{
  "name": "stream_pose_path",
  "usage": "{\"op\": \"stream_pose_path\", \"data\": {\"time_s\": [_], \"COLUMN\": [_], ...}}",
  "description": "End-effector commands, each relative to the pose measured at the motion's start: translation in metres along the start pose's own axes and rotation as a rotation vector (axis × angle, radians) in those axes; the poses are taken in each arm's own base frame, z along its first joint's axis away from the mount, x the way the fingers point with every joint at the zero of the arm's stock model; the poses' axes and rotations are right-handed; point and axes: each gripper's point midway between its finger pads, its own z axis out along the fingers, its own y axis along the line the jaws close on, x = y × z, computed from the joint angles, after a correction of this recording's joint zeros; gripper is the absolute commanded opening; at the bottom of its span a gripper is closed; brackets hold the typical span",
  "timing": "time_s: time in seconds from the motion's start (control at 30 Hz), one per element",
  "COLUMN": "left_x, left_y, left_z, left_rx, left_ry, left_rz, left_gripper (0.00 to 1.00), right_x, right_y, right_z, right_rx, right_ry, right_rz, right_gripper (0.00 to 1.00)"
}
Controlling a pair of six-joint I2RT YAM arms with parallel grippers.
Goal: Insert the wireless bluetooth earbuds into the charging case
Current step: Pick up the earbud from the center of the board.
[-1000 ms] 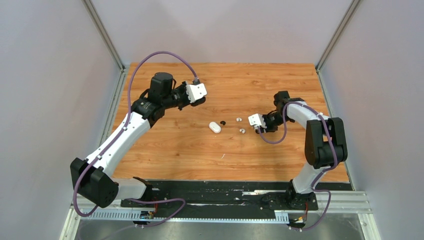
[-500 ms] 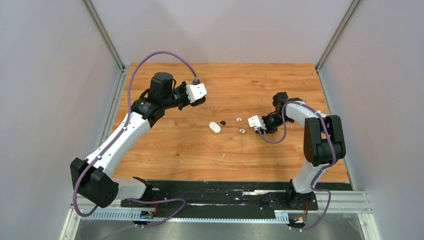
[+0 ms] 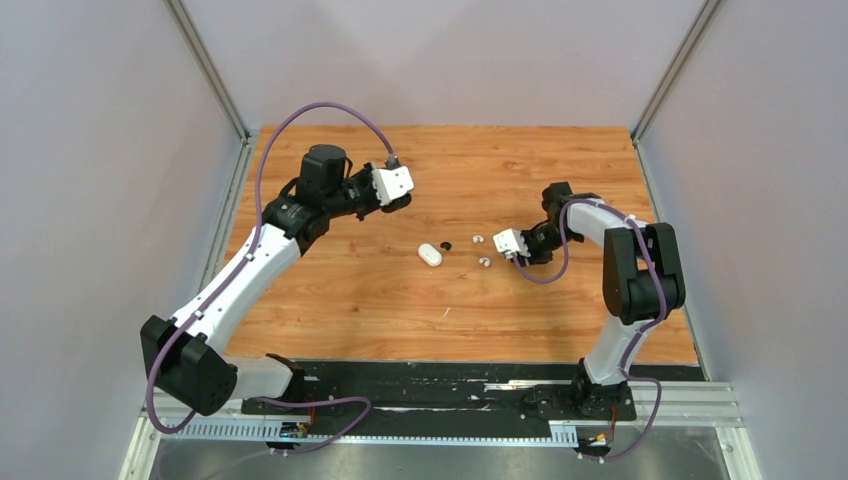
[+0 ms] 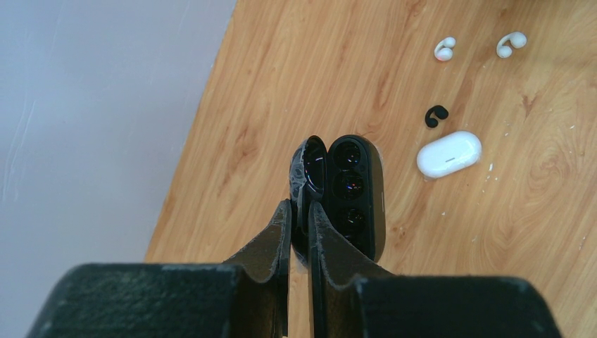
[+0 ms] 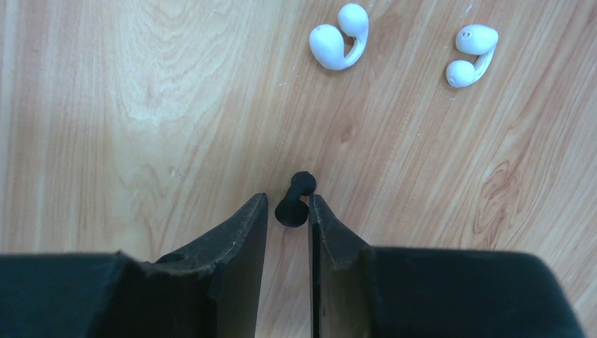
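My left gripper [image 4: 299,208] is shut on the lid [image 4: 310,169] of an open black charging case [image 4: 357,193], held above the table, left of its middle; the case's sockets face the camera. My right gripper [image 5: 289,199] is closing on a black earbud [image 5: 294,204], still loose between the fingertips low over the wood. Two white earbuds [image 5: 339,36] [image 5: 470,53] lie just ahead of it. A second black earbud [image 3: 446,244] lies beside the closed white case [image 3: 430,255] at mid-table. From above, the right gripper [image 3: 518,254] sits right of the white earbuds [image 3: 478,239] [image 3: 484,262].
The wooden table [image 3: 360,300] is walled by grey panels on three sides, with a metal post [image 3: 210,70] at each back corner. The purple cable [image 3: 320,108] loops over the left arm. A small white speck [image 3: 446,312] lies nearer the front.
The right arm's elbow has swung a little to the left and its gripper has crept slightly toward the white earbuds. The left arm and its case have not moved.
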Motion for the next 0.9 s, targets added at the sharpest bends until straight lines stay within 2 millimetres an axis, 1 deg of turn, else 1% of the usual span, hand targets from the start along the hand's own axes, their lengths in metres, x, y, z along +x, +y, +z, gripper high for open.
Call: {"op": "stream_pose_path", "data": {"time_s": [0.0,0.1,0.17,0.23,0.37,0.43,0.53,0.67,0.73,0.77,0.8,0.83,0.87], "left_x": [-0.015,-0.014,-0.015,-0.015,-0.015,-0.014,-0.015,-0.016,-0.015,-0.02,-0.022,-0.026,-0.026], "left_y": [0.01,0.01,0.01,0.01,0.009,0.008,0.008,0.004,-0.002,-0.005,-0.006,-0.009,-0.012], "left_z": [-0.003,-0.002,-0.002,-0.002,-0.002,0.0,0.003,0.012,0.021,0.023,0.026,0.031,0.037], "left_rx": [-0.038,-0.037,-0.036,-0.037,-0.03,-0.023,-0.013,0.027,0.072,0.101,0.117,0.144,0.164], "left_ry": [-0.045,-0.044,-0.045,-0.043,-0.045,-0.046,-0.048,-0.058,-0.066,-0.09,-0.099,-0.126,-0.133], "left_rz": [0.01,0.011,0.013,0.014,0.016,0.013,0.002,-0.015,-0.02,-0.017,-0.016,-0.018,-0.028], "left_gripper": [0.0,0.0,0.0,0.0,0.0,0.0,0.0,0.0,0.0,0.0,0.0,0.0,0.0], "right_x": [0.0,-0.001,-0.001,-0.003,-0.017,-0.027,-0.055,-0.106,-0.137,-0.147,-0.161,-0.172,-0.183], "right_y": [0.002,-0.002,-0.004,-0.01,-0.021,-0.024,-0.038,-0.062,-0.082,-0.084,-0.093,-0.097,-0.102], "right_z": [0.001,0.0,-0.002,-0.007,-0.02,-0.027,-0.046,-0.084,-0.11,-0.117,-0.13,-0.139,-0.147], "right_rx": [-0.023,-0.016,-0.008,0.011,0.046,0.055,0.085,0.104,0.137,0.132,0.146,0.15,0.153], "right_ry": [-0.001,-0.002,-0.002,0.001,-0.03,-0.064,-0.153,-0.313,-0.406,-0.446,-0.488,-0.525,-0.563], "right_rz": [0.016,0.025,0.037,0.045,0.082,0.117,0.231,0.323,0.312,0.317,0.292,0.277,0.264], "right_gripper": [0.25,0.2,0.19,0.16,0.07,0.05,0.05,0.05,0.06,0.06,0.07,0.07,0.07]}}
